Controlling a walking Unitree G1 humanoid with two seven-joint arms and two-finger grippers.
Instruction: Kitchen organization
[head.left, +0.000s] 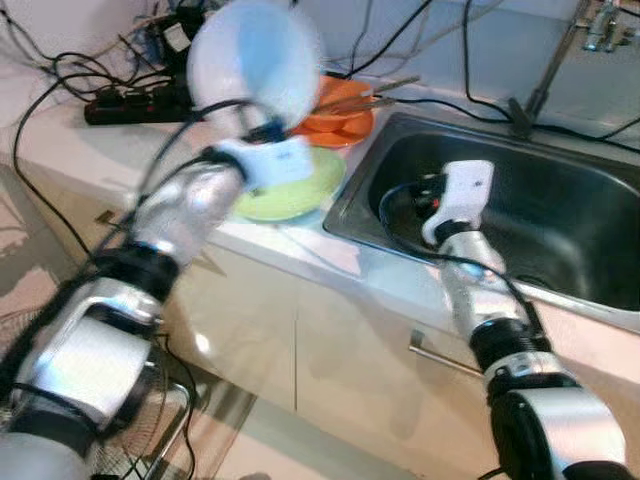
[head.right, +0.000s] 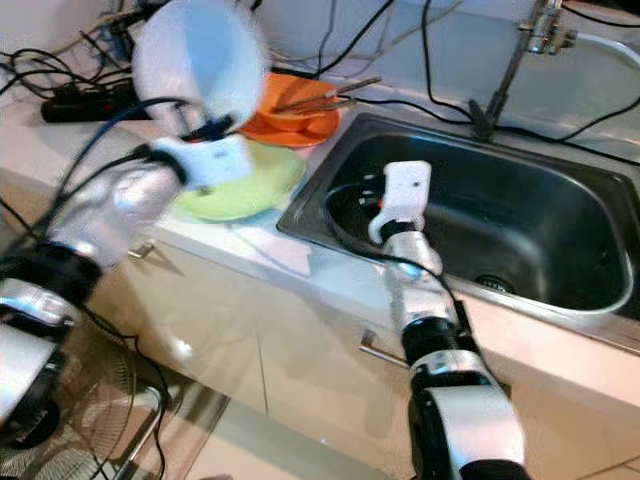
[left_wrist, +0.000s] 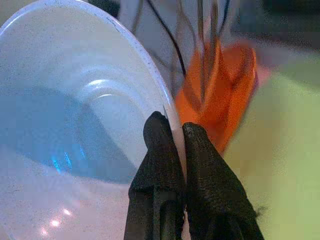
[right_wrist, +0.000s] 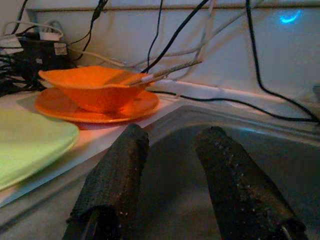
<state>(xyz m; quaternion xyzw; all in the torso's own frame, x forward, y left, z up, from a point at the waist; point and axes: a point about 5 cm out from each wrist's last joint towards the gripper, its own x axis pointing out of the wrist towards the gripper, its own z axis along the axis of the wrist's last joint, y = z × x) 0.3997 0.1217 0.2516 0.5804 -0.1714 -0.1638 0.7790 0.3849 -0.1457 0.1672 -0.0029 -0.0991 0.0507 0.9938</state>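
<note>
A white bowl (head.left: 255, 60) is held by its rim, pinched tight in the left gripper (left_wrist: 172, 132), above the green plate (head.left: 300, 190) near the counter's (head.left: 60, 140) sink-side edge. The right gripper (right_wrist: 170, 145) hangs parted and empty over the sink (head.left: 560, 210). Orange dishes (head.left: 345, 110) and chopsticks (head.left: 375, 95) remain unsorted; most work seems left.

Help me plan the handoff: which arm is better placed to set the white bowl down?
Left. Its tool already pinches the white bowl by the rim above the green plate; the right tool sits open over the sink.
</note>
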